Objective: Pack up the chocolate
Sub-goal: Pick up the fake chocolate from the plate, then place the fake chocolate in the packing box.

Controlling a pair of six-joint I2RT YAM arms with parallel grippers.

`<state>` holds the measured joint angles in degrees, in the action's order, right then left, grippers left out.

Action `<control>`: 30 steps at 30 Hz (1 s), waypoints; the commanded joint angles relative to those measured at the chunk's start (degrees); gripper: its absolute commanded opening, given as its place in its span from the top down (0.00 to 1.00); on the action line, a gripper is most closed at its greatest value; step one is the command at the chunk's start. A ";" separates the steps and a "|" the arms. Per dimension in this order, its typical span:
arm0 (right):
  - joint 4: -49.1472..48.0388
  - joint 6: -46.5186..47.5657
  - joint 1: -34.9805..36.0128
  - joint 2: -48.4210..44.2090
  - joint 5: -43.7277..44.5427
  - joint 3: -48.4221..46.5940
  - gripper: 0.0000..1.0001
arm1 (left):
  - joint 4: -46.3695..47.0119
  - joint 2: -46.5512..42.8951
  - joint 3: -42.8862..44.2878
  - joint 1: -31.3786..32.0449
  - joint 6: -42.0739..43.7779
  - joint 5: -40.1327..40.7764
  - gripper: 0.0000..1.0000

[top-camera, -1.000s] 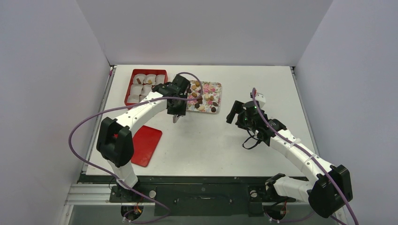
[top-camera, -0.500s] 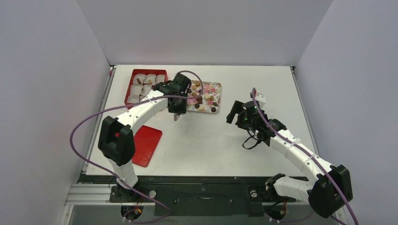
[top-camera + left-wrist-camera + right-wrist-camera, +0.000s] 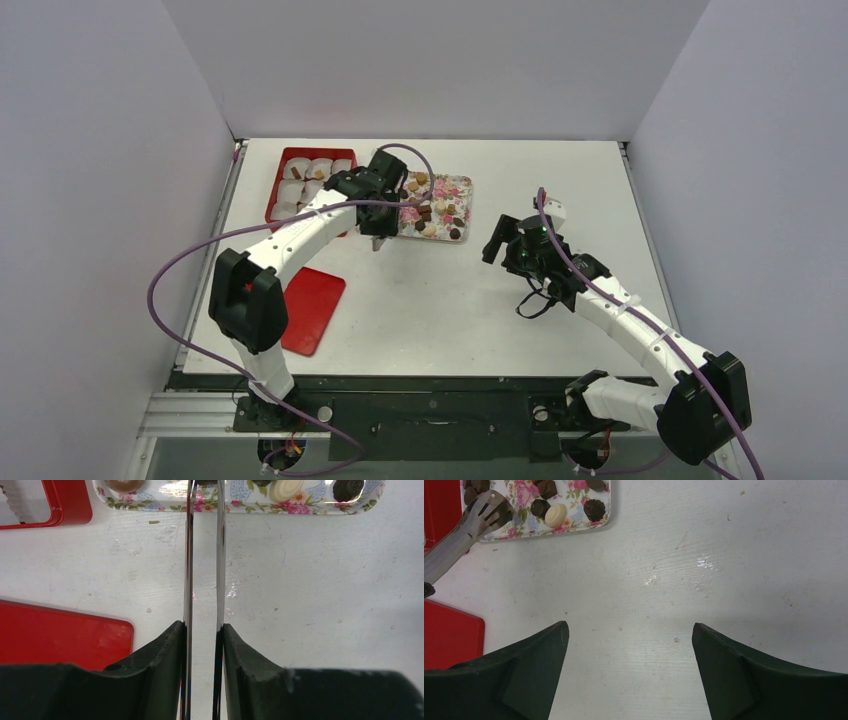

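The chocolate (image 3: 432,212) lies as small dark, brown and cream pieces on a flower-print tray (image 3: 463,186). My left gripper (image 3: 379,226) stands at the tray's near left corner, shut on metal tongs (image 3: 189,565). The tongs' two thin blades run from the jaws (image 3: 202,626) to the tray's edge (image 3: 320,507). In the right wrist view the tongs' slotted tip (image 3: 489,507) hangs over the tray beside dark pieces and a cream piece (image 3: 556,515). Whether the tip pinches a piece is hidden. My right gripper (image 3: 630,630) stands open over bare table, right of the tray.
A red box (image 3: 276,190) with white paper cups (image 3: 320,168), some holding a piece, sits left of the tray. A flat red lid (image 3: 312,310) lies near the table's front left. White walls enclose the table on three sides.
The left gripper has narrowed a little on the tongs and shifted slightly toward the far side, nearer the tray. The right arm has not moved.
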<state>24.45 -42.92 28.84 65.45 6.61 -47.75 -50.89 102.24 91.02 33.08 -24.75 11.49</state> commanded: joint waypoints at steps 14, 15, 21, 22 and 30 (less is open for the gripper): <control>-0.96 -0.35 -0.36 -1.99 1.28 0.42 0.11 | -0.74 -5.73 9.71 -4.37 0.20 0.78 0.82; -0.91 -0.34 -0.36 -1.95 1.23 0.38 0.11 | -0.84 -5.75 10.32 -5.06 0.25 0.85 0.82; -0.55 0.01 -0.36 -1.66 0.93 0.22 0.11 | -0.49 -3.59 15.33 -12.93 -0.21 1.68 0.81; -0.32 0.09 -0.32 -1.49 0.77 0.05 0.11 | -0.24 -3.12 15.72 -13.64 -0.25 1.78 0.81; 2.22 1.07 -0.34 -0.14 1.35 -2.48 0.11 | 1.56 6.06 22.15 -19.38 -0.64 1.42 0.81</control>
<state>25.47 -42.63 28.84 65.12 6.61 -47.77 -52.03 103.90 108.97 15.29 -25.06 12.86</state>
